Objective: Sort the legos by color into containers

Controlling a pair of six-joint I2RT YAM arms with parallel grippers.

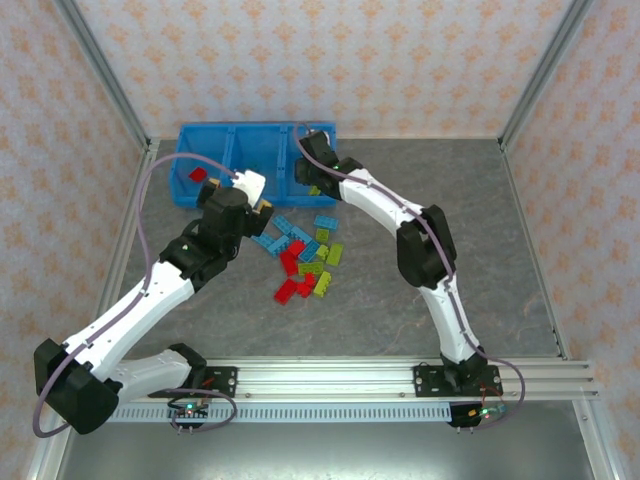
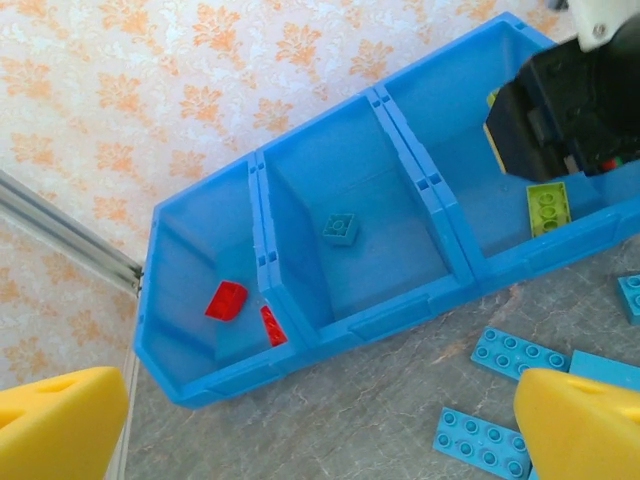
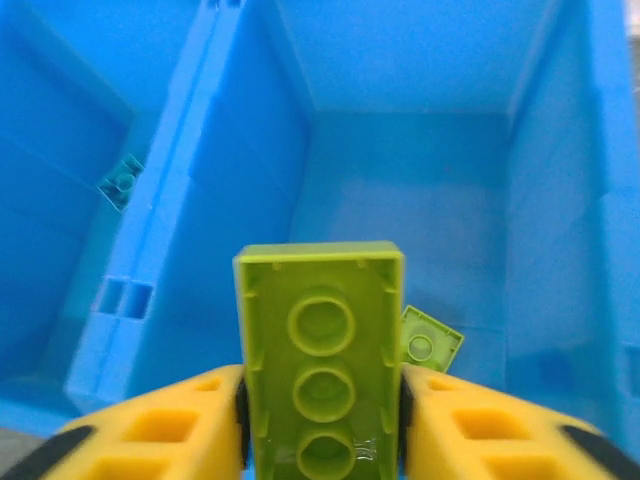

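The blue three-compartment tray point(image 1: 230, 130) stands at the back left of the table. My right gripper point(image 3: 320, 430) is opening around a lime green brick point(image 3: 320, 345), underside toward the camera, over the right compartment point(image 3: 420, 200), where a small lime piece point(image 3: 430, 345) lies. In the top view the right gripper point(image 1: 307, 172) sits at that compartment. My left gripper point(image 2: 320, 440) is open and holds nothing, above the table in front of the tray point(image 2: 370, 320). Two red bricks point(image 2: 226, 300) lie in the left compartment and a light blue brick point(image 2: 340, 228) in the middle one.
A loose pile of red, light blue and lime bricks point(image 1: 300, 255) lies on the grey table between the arms. Light blue plates point(image 2: 480, 442) lie near my left fingers. The right arm's black wrist point(image 2: 570, 110) hangs over the right compartment, with a lime brick point(image 2: 548, 207) just below it.
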